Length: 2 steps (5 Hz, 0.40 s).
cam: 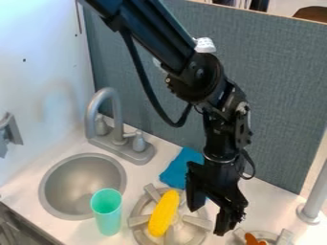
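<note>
Gripper [209,214], fingers spread, hangs near the corn [164,213] on the burner [139,221]; any grasp is best squared across its narrow width, clear of the raised bars

**Hidden and cut-off parts**

Arm [144,33]: base out of view past top edge. White piece [204,45]: partly behind arm. Cloth [181,167]: right part behind gripper [209,221]. Corn [164,213] covers middle of burner [138,221]. Cup [106,215] hides a bit of sink rim [46,184]; cup's inside too blurred to read. Second burner [284,237] and orange thing [253,239]: cut by bottom edge. Post [316,194]: cut at right. Wall fitting [9,131]: cut at left.
</note>
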### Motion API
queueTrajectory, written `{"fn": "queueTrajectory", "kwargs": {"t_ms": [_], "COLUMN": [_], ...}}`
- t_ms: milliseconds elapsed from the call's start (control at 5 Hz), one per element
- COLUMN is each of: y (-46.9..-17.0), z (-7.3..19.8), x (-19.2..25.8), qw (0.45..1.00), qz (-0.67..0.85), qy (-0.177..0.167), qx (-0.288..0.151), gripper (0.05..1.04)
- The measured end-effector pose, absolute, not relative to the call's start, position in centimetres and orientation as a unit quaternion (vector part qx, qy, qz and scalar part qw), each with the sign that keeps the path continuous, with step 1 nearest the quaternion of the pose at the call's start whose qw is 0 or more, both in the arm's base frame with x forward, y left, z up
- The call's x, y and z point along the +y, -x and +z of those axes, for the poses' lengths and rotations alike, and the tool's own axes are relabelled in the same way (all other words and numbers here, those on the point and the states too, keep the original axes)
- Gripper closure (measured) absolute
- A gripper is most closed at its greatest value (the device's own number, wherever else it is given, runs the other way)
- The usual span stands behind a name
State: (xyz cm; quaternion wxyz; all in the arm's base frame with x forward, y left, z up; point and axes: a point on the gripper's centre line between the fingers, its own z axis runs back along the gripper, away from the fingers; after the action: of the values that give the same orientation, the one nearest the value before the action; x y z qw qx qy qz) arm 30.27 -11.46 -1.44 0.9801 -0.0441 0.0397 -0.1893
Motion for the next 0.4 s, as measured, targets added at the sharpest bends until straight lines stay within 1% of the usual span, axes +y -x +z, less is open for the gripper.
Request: {"fn": "queueTrajectory", "kwargs": {"t_ms": [200, 400], "y": [-29.7, -30.3], "z": [-2.6, -2.0], "x": [-11.3, -12.7], "qw": [0.979, 0.964], "qz": [-0.191, -0.256], "qy": [0.041, 0.054], "qx": [0.059, 0.041], "gripper": [0.082, 0.082]}}
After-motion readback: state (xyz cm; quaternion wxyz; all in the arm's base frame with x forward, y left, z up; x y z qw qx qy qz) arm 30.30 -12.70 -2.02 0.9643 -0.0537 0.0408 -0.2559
